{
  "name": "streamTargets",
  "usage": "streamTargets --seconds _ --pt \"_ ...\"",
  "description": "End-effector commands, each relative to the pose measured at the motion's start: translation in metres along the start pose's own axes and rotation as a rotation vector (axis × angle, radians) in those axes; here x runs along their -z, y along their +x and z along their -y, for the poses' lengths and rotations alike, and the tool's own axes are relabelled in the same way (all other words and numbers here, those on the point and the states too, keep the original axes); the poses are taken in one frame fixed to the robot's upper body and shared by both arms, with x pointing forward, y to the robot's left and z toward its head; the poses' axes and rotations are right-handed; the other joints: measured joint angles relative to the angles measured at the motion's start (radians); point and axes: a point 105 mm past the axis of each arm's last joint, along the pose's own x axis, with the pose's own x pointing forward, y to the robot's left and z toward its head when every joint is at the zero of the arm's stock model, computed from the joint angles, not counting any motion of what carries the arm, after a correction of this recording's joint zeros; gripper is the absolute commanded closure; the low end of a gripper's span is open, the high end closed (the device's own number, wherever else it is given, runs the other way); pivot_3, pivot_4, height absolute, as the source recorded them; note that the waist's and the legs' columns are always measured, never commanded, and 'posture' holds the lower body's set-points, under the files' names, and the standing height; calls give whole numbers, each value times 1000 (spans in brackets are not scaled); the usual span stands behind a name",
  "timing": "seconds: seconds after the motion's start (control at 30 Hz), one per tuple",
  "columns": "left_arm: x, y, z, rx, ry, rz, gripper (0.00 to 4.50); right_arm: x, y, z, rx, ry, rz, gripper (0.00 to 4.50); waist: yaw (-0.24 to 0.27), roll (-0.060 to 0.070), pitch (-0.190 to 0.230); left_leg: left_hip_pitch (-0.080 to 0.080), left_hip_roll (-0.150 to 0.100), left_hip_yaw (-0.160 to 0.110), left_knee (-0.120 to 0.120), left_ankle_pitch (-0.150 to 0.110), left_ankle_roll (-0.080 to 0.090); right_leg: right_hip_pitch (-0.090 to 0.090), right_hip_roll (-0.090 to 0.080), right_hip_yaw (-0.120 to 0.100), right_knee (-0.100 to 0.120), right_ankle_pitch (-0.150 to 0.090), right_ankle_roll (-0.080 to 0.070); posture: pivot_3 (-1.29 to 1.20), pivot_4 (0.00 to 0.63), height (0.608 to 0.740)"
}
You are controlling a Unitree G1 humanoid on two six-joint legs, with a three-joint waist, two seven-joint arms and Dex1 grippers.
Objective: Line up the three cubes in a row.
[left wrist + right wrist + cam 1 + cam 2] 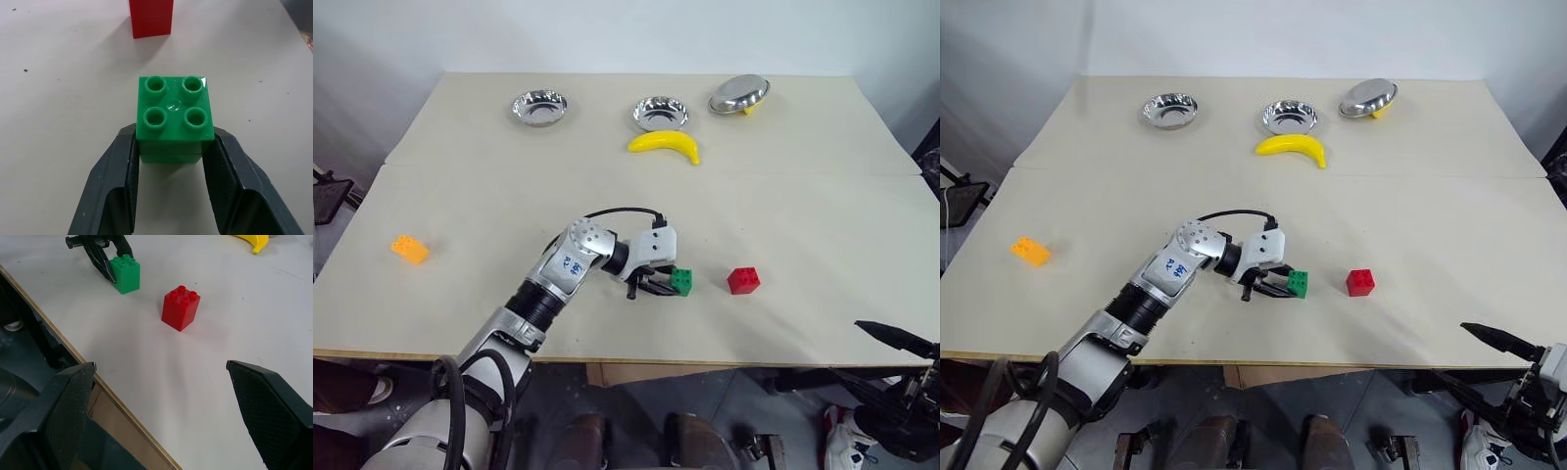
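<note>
Table (803, 196) of pale beige: left gripper (658, 285) clamps green cube (682, 281), right gripper (161, 396) gapes empty.

A yellow banana (666, 145) lies on the pale counter (803, 211) near its far edge. Behind it sit two upright shiny metal bowls (539, 106) (660, 113); a third bowl (739, 95) lies tilted over a small yellow object.

No readable text; arm (570, 262) sticker illegible.
</note>
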Motion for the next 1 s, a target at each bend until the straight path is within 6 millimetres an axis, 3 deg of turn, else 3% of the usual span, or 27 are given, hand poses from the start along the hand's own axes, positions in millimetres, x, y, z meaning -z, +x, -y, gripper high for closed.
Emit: streamTargets --seconds 0.03,0.2,0.37,0.5,0.6,0.73,0.83,0.9,1.0 --pt "10 0 3 5 -42 -36 3017 -6 1 1 10 -23 29 0 0 0 0 0 0 0 0 0 0 0 0 0 0 0 0 0 150 740" --pt "8 4 4 1 -73 -22 3017 -6 7 2 -5 -25 37 0 1 0 0 0 0 0 0 0 0 0 0 0 0 0 0 0 150 740" --pt "3 -1 1 -8 -95 17 1405 -6 9 3 -9 -29 40 0 2 0 0 0 0 0 0 0 0 0 0 0 1 0 0 0 150 740" --pt "-4 -18 -5 -34 -76 69 175 -5 11 5 -17 -26 40 0 -1 0 0 0 0 -1 1 0 0 0 0 0 1 0 0 0 150 740" --pt "-5 -37 -11 -57 -30 106 175 -4 16 7 -31 -28 44 0 -2 0 0 0 0 -1 0 0 0 -1 0 0 2 0 0 0 150 740" --pt "-25 -103 -13 -134 125 344 175 -6 30 12 -84 -22 73 0 -7 0 0 0 0 0 1 1 -1 -1 0 0 2 0 0 0 150 740" --pt "-24 -154 -16 -271 160 446 175 -12 44 17 -127 -6 110 0 -12 1 0 0 1 0 1 1 -1 -3 0 0 4 0 0 0 150 740" --pt "-18 -180 -18 -379 146 456 175 -16 53 18 -162 -1 130 0 -13 1 0 0 1 0 1 1 -1 -3 0 0 5 0 0 0 150 740" --pt "7 -216 -6 -565 90 441 81 -27 71 21 -218 -17 190 0 -11 1 0 0 0 -1 1 1 -1 -2 -1 -1 6 0 0 0 150 740"
